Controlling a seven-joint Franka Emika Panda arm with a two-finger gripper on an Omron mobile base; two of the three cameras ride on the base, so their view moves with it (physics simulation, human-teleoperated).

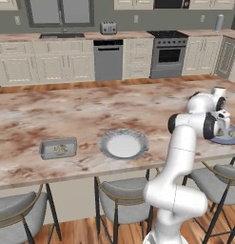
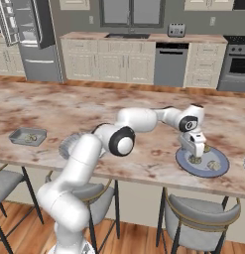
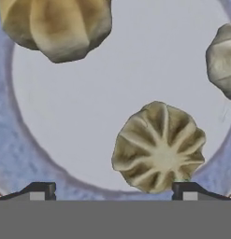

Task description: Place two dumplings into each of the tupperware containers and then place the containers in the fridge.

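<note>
So the gripper (image 2: pixel 196 150) hangs low over the blue plate (image 2: pixel 186 166) with jaws spread wide, holding nothing. 3 dumplings (image 3: pixel 158 147) sit on that plate. Way off left on the tabletop (image 1: pixel 66 109), 1 tupperware container (image 1: pixel 58 147) already holds dumplings, beside a bare plate (image 1: pixel 123 143).

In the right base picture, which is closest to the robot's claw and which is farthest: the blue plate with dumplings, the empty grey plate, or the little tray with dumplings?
1. The blue plate, right under the open gripper on the right.
2. The empty grey plate, mid-counter, partly behind the arm.
3. The tupperware tray, far left.
</note>
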